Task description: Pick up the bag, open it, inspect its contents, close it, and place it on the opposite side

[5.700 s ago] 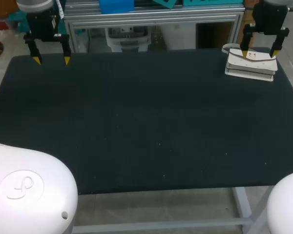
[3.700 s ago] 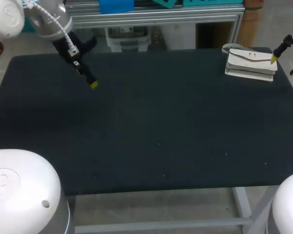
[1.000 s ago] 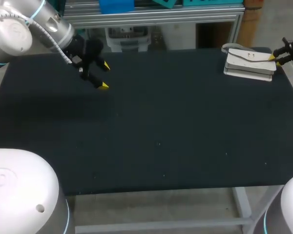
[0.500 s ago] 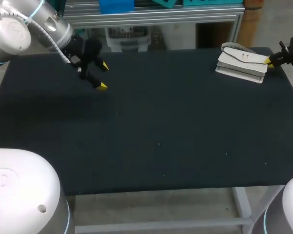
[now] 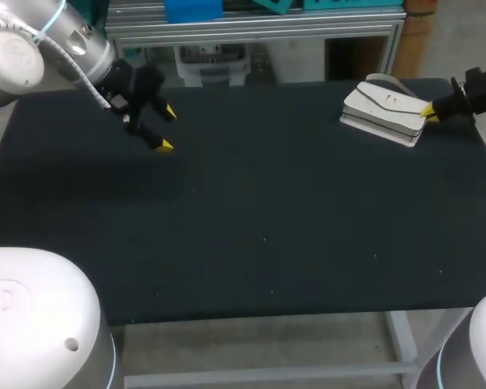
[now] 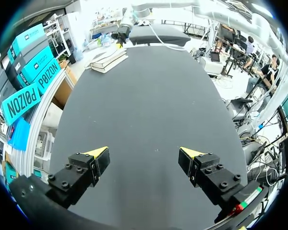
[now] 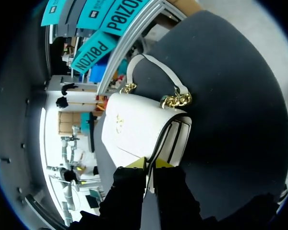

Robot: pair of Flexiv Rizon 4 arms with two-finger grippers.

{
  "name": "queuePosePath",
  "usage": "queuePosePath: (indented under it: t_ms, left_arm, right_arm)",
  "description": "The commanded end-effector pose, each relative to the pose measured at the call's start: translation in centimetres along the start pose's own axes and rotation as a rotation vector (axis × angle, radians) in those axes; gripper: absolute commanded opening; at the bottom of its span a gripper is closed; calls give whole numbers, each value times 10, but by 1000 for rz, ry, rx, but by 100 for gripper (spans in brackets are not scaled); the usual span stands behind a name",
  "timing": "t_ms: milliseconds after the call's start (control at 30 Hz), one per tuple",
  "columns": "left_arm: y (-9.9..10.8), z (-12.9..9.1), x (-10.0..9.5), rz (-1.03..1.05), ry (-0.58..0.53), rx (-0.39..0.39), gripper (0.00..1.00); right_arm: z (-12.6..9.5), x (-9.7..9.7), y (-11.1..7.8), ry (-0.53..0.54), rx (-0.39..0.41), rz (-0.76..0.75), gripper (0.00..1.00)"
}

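Our right gripper (image 5: 428,111) is at the bag (image 5: 381,109), on the short end that faces away from our left arm. In the right wrist view the two yellow tips stand almost together, and the edge of the bag's flap runs down into the thin gap between them. We judge that the jaws are pinching that edge, though the hold is narrow and sits low at one corner.

The bag lies flat on the table (image 5: 267,211). Its long axis runs from our right jaws out towards our left arm, a little skewed, with the flap up. The strap (image 7: 156,67) and its gold chain links (image 7: 175,100) loop off the long side beyond the flap.

Our left gripper (image 5: 164,128) hangs well apart from the bag, past its free end, with the jaws spread wide and nothing between them. In the left wrist view the bag is far ahead of those fingers.

The right arm is therefore the near one, and a lift turns on this end pinch. Held this way, the bag would probably hang down along its length.
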State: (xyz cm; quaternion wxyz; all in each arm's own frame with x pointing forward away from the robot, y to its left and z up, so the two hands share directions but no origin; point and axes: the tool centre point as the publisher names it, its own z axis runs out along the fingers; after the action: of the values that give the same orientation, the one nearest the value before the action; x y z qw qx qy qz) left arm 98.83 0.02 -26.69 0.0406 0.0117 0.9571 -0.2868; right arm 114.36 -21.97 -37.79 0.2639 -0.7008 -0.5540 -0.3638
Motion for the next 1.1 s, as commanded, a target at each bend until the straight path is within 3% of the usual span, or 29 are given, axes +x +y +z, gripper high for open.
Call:
queuePosePath:
  t_ms: [33,267,367,400,600,800,933,1100]
  left_arm:
    - [2,-3,5,2,-10,6,100]
    - [3,-3,9,3,-9,11,100]
    - [3,-2,10,3,-6,10,100]
    - [4,-2,10,3,-5,11,100]
    - [6,-3,12,4,0,10,100]
    - [13,-4,13,-1,5,6,100]
    - [18,-5,13,-7,5,3,100]
    - [24,-7,14,-13,7,-2,100]
  right_arm:
    - [-1,1,0,14,91,-12,0]
    - [-8,-1,-3,-2,65,7,3]
    - [-10,2,-3,-19,41,13,35]
    - [-10,3,-3,-20,39,13,39]
    - [-6,7,-4,-40,-8,30,38]
    - [-5,10,-8,-49,-66,54,21]
    - [-1,15,-11,-67,-91,69,21]
    - [3,18,-17,-84,-123,93,34]
